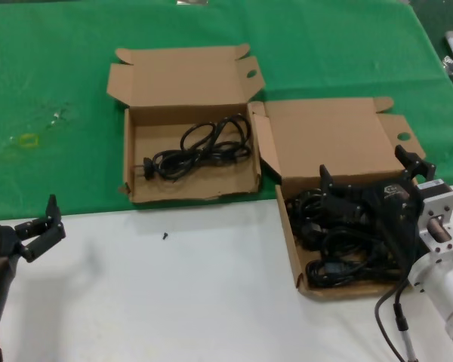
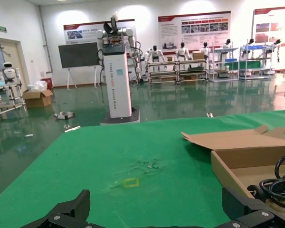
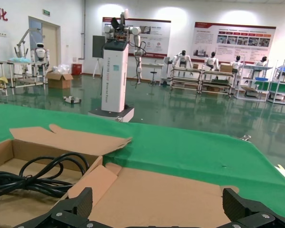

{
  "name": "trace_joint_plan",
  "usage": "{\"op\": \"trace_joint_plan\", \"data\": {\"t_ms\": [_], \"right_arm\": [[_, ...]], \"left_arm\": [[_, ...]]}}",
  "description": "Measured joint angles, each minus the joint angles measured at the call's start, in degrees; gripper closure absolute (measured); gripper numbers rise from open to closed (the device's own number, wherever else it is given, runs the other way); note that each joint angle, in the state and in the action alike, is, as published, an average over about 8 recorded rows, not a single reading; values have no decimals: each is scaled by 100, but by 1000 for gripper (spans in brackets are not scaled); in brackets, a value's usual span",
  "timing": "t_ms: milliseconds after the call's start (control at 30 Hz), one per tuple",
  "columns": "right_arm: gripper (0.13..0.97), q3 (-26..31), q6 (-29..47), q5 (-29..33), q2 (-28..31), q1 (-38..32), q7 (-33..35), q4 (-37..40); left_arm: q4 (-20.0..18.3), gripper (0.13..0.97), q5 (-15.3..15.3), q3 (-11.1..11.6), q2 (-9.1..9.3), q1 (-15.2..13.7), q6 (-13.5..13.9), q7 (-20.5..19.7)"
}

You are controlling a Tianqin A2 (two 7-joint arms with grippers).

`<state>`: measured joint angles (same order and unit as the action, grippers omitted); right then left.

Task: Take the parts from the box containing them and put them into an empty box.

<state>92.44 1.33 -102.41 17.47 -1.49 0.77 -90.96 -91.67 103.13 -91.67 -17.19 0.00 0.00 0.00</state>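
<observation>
The box containing the parts (image 1: 293, 249) lies open at the right and holds several black cables (image 1: 340, 245). My right gripper (image 1: 368, 172) hovers over it, open and empty, jaws spread wide above its cables. The other box (image 1: 136, 188) lies open at the left on the green cloth, with one black cable (image 1: 200, 147) in it. The right wrist view also shows that cable (image 3: 33, 178). My left gripper (image 1: 41, 225) is open and empty at the near left over the white table, apart from both boxes. Its wrist view shows the left box's wall (image 2: 232, 178) and cable (image 2: 280, 183).
A green cloth (image 1: 60, 68) covers the far half of the table, and the near half is white (image 1: 174, 302). A small black screw (image 1: 165, 235) lies on the white part. A yellow mark (image 1: 29, 140) sits on the cloth at far left.
</observation>
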Motion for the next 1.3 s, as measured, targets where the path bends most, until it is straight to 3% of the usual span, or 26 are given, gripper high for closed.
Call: {"op": "trace_joint_plan", "data": {"t_ms": [1300], "right_arm": [[129, 0, 0, 0, 0, 0, 0, 0]], "left_arm": [[0, 132, 0, 0, 0, 0, 0, 0]]}}
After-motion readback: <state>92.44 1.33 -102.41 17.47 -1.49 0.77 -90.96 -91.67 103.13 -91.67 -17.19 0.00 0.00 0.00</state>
